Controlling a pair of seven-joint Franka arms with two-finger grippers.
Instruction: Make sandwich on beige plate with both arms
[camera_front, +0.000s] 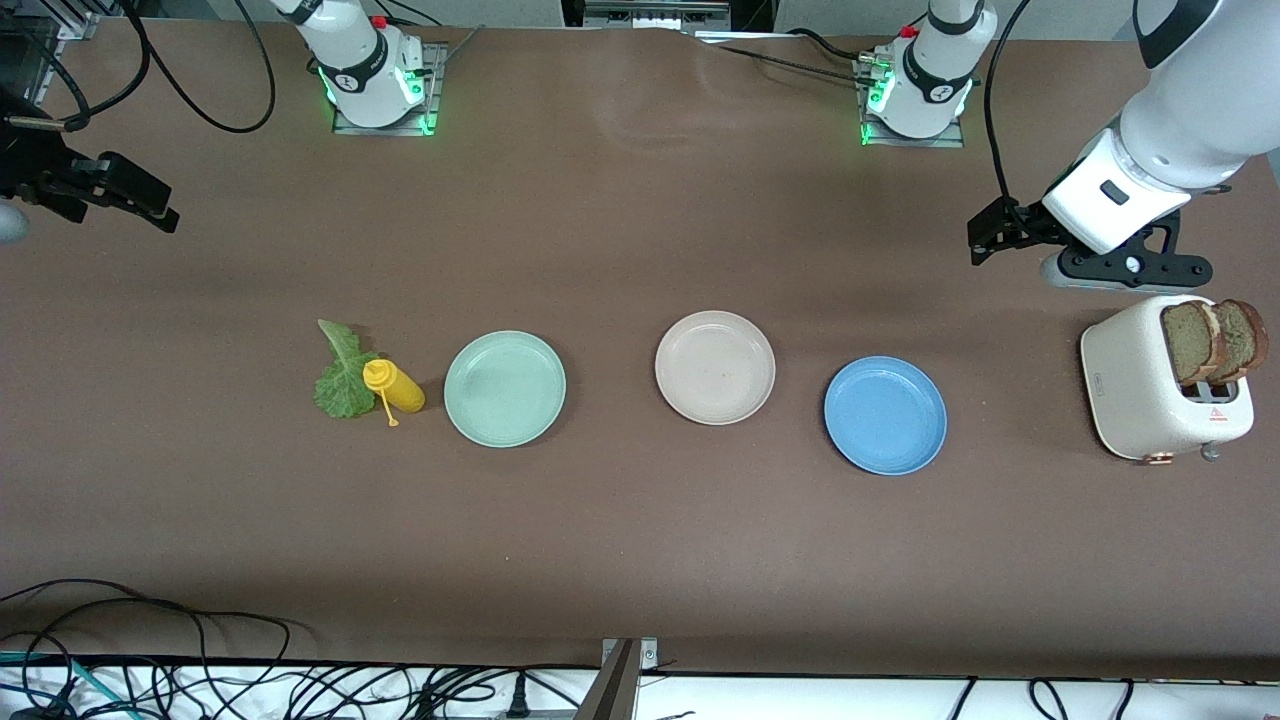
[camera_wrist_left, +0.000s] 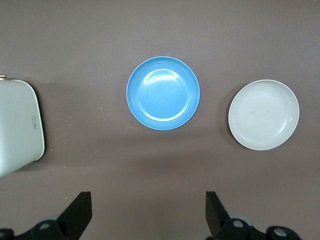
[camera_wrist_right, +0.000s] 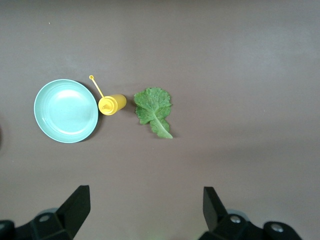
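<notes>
Two bread slices (camera_front: 1215, 342) stand in the toaster (camera_front: 1150, 385); the beige plate (camera_front: 715, 367) sits bare. Left gripper (camera_wrist_left: 147, 212) hangs spread over the table by the toaster, right gripper (camera_wrist_right: 145, 210) spread over the table's other end.

Mint green plate (camera_front: 505, 388), yellow mustard bottle (camera_front: 396, 386), blue plate (camera_front: 885, 415), white toaster (camera_front: 1150, 385)

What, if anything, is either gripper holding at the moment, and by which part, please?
Nothing is held. The left gripper is open above bare table near the toaster; the right gripper is open above bare table near the lettuce leaf.

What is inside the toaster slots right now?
Two brown bread slices stand side by side in the white toaster, upper halves sticking out of the slots. Their lower halves are hidden inside the toaster body.
</notes>
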